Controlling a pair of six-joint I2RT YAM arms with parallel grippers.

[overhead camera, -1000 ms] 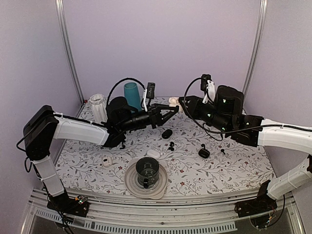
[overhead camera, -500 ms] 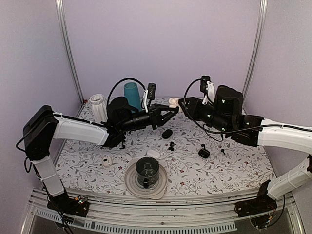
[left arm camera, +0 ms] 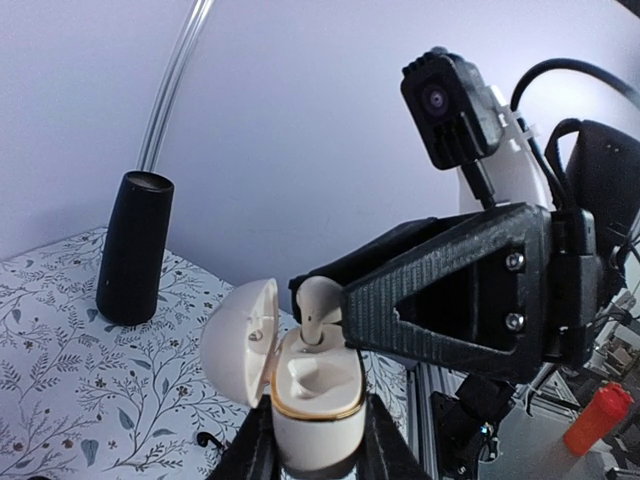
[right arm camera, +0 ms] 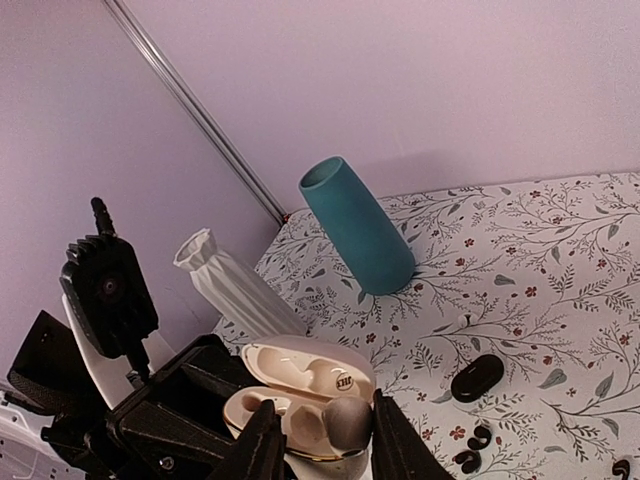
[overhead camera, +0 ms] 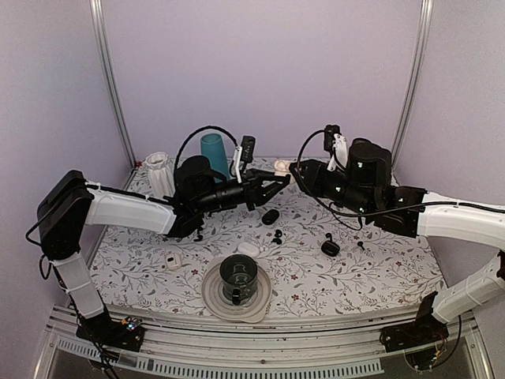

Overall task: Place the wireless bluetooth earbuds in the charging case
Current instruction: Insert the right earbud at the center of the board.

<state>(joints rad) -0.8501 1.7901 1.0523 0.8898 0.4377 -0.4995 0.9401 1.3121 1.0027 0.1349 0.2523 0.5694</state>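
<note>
My left gripper [overhead camera: 281, 177] is shut on a cream charging case [left arm camera: 315, 385] with a gold rim. It holds the case upright in the air with the lid [left arm camera: 238, 340] open. My right gripper [right arm camera: 322, 440] meets it there, part open around a pale earbud [left arm camera: 318, 305]. The earbud's stem stands in the case's far socket and its head sticks out. The near socket is empty. The right wrist view shows the earbud's rounded head [right arm camera: 345, 420] over the open case [right arm camera: 300, 372]. Two tiny black earbuds [overhead camera: 276, 235] lie on the table below, also in the right wrist view [right arm camera: 478, 437].
A closed black case [overhead camera: 271, 215], an open black case [overhead camera: 330, 248] and a white case [overhead camera: 248, 249] lie mid-table. A dark cup on a plate [overhead camera: 237, 276] stands near the front. A teal vase [overhead camera: 213, 154] and a white ribbed vase [overhead camera: 160, 174] stand at the back left.
Both grippers have stayed joined over the back of the table, with only a slight shift. Nothing on the table has moved.
</note>
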